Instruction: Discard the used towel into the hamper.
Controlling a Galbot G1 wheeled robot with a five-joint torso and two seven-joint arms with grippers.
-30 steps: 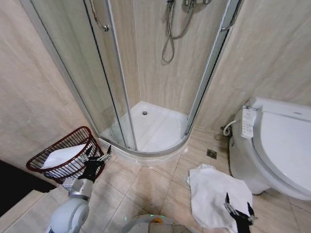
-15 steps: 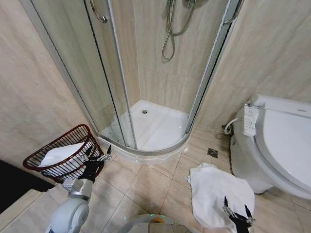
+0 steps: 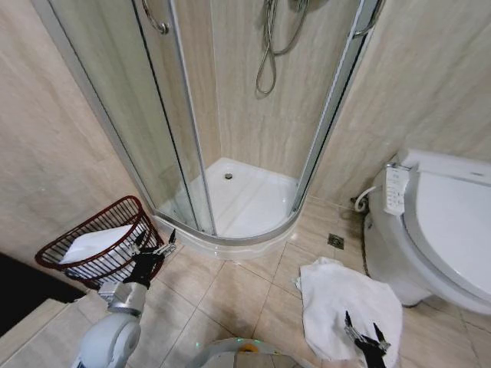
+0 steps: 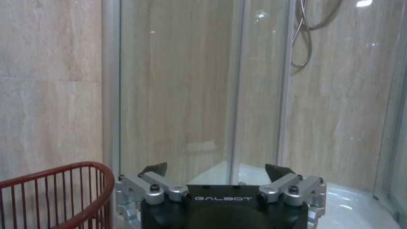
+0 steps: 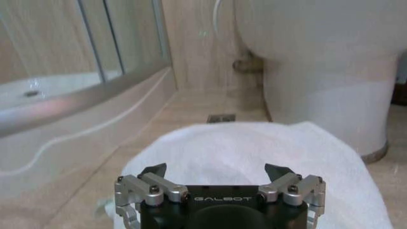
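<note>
While poised over the towel [image 3: 349, 303], right gripper [image 3: 360, 334] open, fingers spread wide with nothing between them, low at the near right of the head view. Close above the cloth in the right wrist view [image 5: 216, 168], whether touching it cannot be told. Towel white, rumpled, spread flat on the tan floor tiles [image 3: 230, 295] beside the toilet [image 3: 441, 230], one edge reaching toward a small floor drain [image 3: 334, 241].

Left gripper [image 3: 155, 244] also open, empty, raised beside the hamper [image 3: 57, 253] at the near left, just at its rim on the shower side. Hamper reddish-brown, open-weave, oblong with a thicker rim, tilted in the head view, something white [image 3: 96, 244] lying inside. Red rim and ribs close beside the left fingers in the left wrist view [image 4: 89, 188].

Between hamper and towel, bare tiles and the curved white base of the shower stall [image 3: 238, 203], its glass door [image 3: 146, 115] standing behind the hamper. Hose [image 3: 268, 54] hanging on the stall's back wall. Hamper and towel well apart, on opposite sides of the floor.
</note>
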